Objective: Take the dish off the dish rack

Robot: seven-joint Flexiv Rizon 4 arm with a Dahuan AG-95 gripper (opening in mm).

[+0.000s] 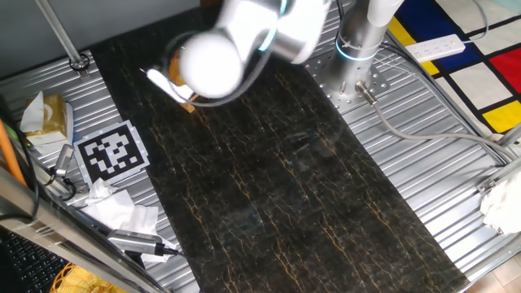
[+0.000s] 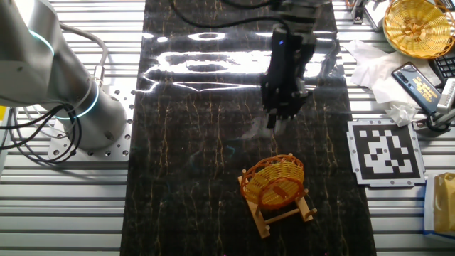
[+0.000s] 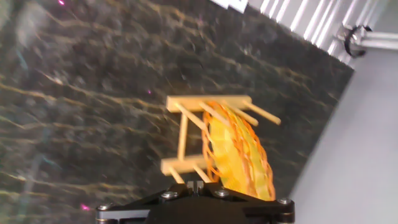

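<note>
The dish (image 2: 274, 183) is a yellow-orange woven wicker oval. It stands on edge between the pegs of the small wooden dish rack (image 2: 286, 213) on the dark marbled mat. My gripper (image 2: 279, 122) hangs over the mat a little beyond the rack, apart from both, with its fingers together and nothing between them. In the hand view the dish (image 3: 241, 154) and rack (image 3: 185, 138) lie just ahead of my shut fingertips (image 3: 194, 184). In one fixed view the blurred arm hides most of the dish; only a bit of the rack (image 1: 186, 102) shows.
A second wicker basket (image 2: 418, 27) sits at the far right corner, next to crumpled tissue (image 2: 377, 67) and a phone-like object (image 2: 418, 82). A marker tag (image 2: 384, 151) lies right of the mat. The arm's base (image 2: 78, 107) stands on the left.
</note>
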